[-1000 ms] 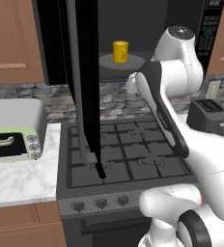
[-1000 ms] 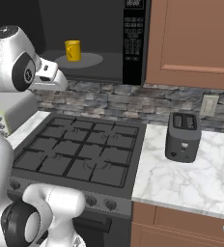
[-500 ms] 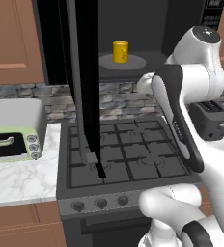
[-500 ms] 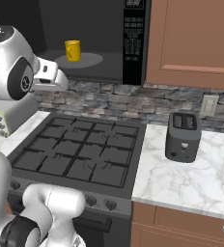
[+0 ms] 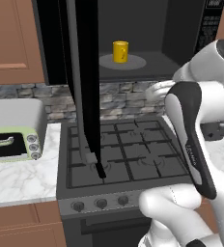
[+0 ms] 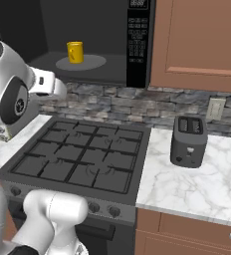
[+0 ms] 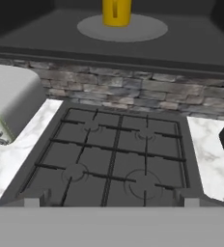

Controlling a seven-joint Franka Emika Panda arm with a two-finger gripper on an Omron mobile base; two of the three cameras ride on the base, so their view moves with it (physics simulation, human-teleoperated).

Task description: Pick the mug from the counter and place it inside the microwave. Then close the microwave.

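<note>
Small glossy yellow cylindrical mug (image 5: pixel 120 51) stands upright on the large black microwave's (image 6: pixel 115 37) round grey turntable (image 5: pixel 122 61), at twelve o'clock; fingers apart, holding nothing.

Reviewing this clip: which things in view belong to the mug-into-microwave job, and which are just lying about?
Belonging to the job:
- mug, standing on the turntable
- microwave, its door open
- counter

Just lying about:
- toaster on the counter
- toaster oven
- gas stovetop
- stone backsplash
</note>
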